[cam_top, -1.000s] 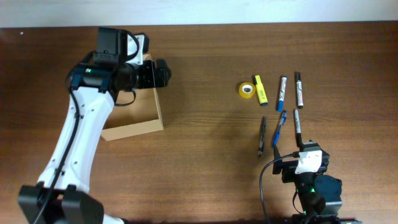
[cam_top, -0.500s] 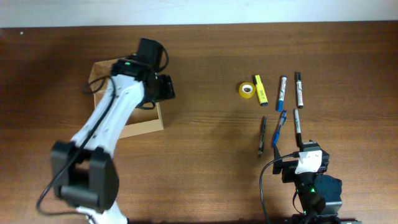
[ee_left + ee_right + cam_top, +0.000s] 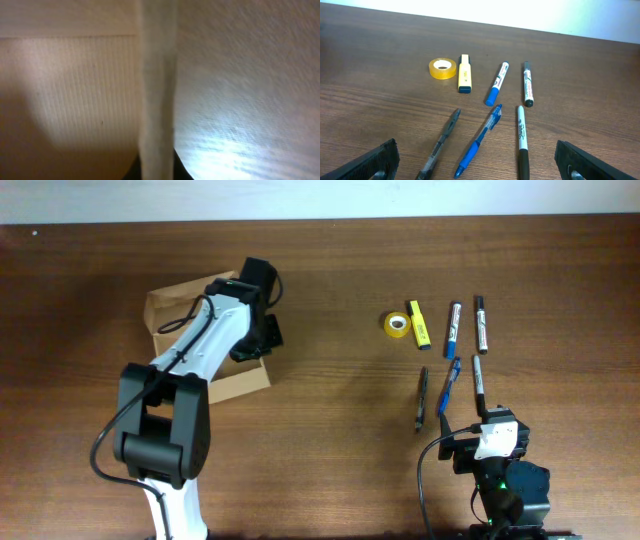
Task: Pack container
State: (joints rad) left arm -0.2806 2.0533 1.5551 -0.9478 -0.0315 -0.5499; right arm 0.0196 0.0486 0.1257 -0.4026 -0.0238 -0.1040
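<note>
The container (image 3: 168,308), a tan cardboard box, lies open at the table's left and is turned slightly askew. My left gripper (image 3: 257,340) is at its right wall. In the left wrist view a cardboard wall edge (image 3: 157,90) runs upright between the two dark fingers (image 3: 181,171), so my left gripper (image 3: 156,170) is shut on the container's wall. My right gripper (image 3: 490,442) rests near the front right edge. In the right wrist view it (image 3: 482,165) stands wide open and holds nothing.
On the right lie a yellow tape roll (image 3: 397,324), a yellow highlighter (image 3: 419,324), a blue marker (image 3: 453,329), a black marker (image 3: 481,324), a grey pen (image 3: 421,398), a blue pen (image 3: 449,384) and a black-capped marker (image 3: 477,383). Bare wood separates them from the box.
My left arm came down to the box, and its gripper closed on the right wall. The box has turned a little. The right arm has not moved.
</note>
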